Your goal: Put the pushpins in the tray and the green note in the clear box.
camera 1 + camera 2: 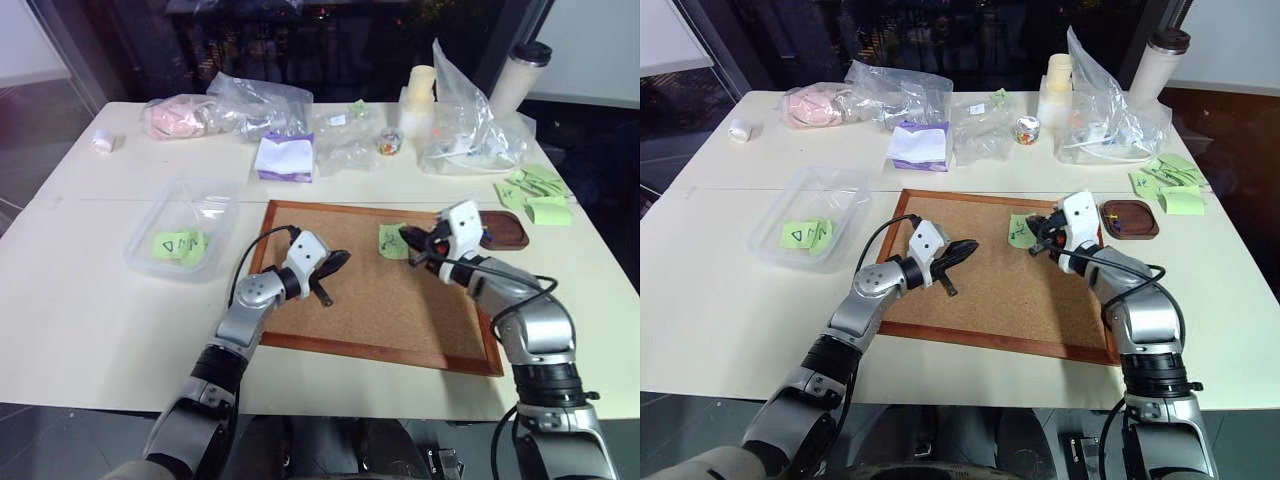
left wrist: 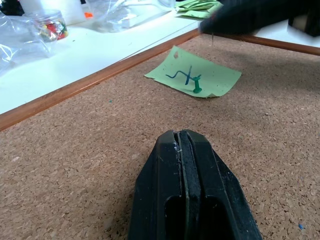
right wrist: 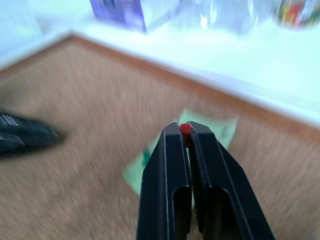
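The right gripper [image 3: 186, 131] is clamped on a red pushpin [image 3: 184, 129] just above the green note [image 2: 193, 77], which lies on the corkboard [image 1: 380, 300] with a green pushpin [image 2: 197, 86] stuck in it. The left gripper [image 2: 183, 140] hovers pressed together over the cork nearby. The tray [image 1: 505, 232] sits just beside the board's right edge; the clear box [image 1: 150, 225] lies beyond its left edge.

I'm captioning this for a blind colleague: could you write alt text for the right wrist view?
The right gripper is shut on a red pushpin above the green note on the corkboard. The left gripper shows beside it.
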Motion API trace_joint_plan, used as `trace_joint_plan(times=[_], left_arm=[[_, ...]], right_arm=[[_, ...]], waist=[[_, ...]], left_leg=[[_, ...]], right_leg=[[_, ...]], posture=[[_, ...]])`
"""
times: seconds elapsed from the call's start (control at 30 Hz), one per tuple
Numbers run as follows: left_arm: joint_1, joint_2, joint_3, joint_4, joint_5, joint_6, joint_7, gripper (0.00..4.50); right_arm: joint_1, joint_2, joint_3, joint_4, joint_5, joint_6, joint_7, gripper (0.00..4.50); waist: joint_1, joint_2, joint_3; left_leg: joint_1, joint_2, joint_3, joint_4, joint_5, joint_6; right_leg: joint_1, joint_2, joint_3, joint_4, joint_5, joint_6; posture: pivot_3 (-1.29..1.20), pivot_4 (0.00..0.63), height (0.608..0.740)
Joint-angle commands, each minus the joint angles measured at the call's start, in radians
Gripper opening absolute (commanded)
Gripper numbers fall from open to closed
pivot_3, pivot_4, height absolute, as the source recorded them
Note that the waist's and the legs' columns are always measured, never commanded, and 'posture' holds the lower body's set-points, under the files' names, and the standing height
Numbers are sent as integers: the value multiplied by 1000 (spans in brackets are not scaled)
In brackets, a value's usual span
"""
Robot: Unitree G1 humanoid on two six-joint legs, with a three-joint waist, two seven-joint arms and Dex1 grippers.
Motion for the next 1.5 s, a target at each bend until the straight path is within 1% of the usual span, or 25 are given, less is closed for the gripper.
trace_joint_plan(times=[0.03,0.17,0.27,0.37,0.43,0.53,0.87,0.97,1.07,1.1,1.13,1.3,1.33,1.5], left_arm=[[54,12,-49,99,48,32,-12,0],[41,2,-42,111,44,25,-2,0],[37,-2,-38,115,43,22,6,0],[38,-4,-34,117,44,18,14,0],[42,-6,-32,114,42,18,19,0],[50,-6,-33,106,41,18,23,0],[73,4,-37,79,38,24,19,0],[73,5,-41,77,39,25,16,0],[69,4,-44,81,41,25,14,0],[67,3,-44,83,41,25,15,0],[66,3,-45,84,42,25,15,0],[65,4,-45,85,42,24,14,0],[65,4,-45,84,42,24,14,0],[69,6,-40,75,37,28,14,0]], right_arm=[[-31,2,-83,-60,54,29,-39,61],[-86,9,-192,42,45,0,-158,61],[-117,-4,-242,153,5,-50,-237,61],[-130,-14,-255,241,-27,-93,-275,61],[-136,-29,-241,299,-61,-114,-292,61],[-148,-31,-242,357,-74,-139,-308,61],[-145,8,-285,368,-80,-186,-429,61],[-146,10,-294,364,-71,-186,-441,61],[-147,9,-300,363,-64,-182,-450,906],[-147,9,-300,363,-62,-181,-453,1347],[-146,9,-299,362,-61,-179,-453,1895],[-142,12,-290,345,-52,-174,-448,4188],[-142,13,-290,341,-49,-173,-449,4435],[-101,21,-255,229,-4,-134,-367,4435]], waist=[[1,0,0],[1,0,0],[3,0,0],[2,0,0],[1,1,-1],[1,1,-1],[0,1,-1],[-1,1,-1],[-1,1,-1],[-1,1,-1],[-1,1,-1],[-1,1,-1],[-1,1,-1],[-1,1,-1]], left_leg=[[0,0,0,0,0,0],[0,0,0,0,0,0],[0,0,0,0,0,0],[0,-1,0,0,0,0],[0,-1,1,0,0,0],[0,-1,1,0,0,0],[0,-1,1,0,0,0],[0,0,1,0,0,0],[0,0,1,0,0,0],[0,0,1,0,0,0],[0,0,1,0,0,0],[0,0,1,0,0,0],[0,0,1,0,0,0],[0,0,0,0,0,0]], right_leg=[[0,0,0,0,0,0],[0,0,0,0,0,0],[0,-1,0,0,0,0],[1,-1,0,0,0,0],[1,-1,0,0,0,0],[1,-1,0,0,0,0],[1,-1,0,0,0,0],[1,-1,0,0,0,0],[1,-1,0,0,0,0],[1,-1,0,0,0,0],[1,-1,0,0,0,0],[1,-1,0,0,0,0],[1,-1,0,0,0,0],[1,-1,0,0,0,0]], posture=[[0,150,740],[0,150,740],[0,150,740],[0,150,740],[0,150,740],[0,150,740],[0,150,740],[0,150,740],[0,150,740],[0,150,740],[0,150,740],[0,150,740],[0,150,740],[0,150,740]])
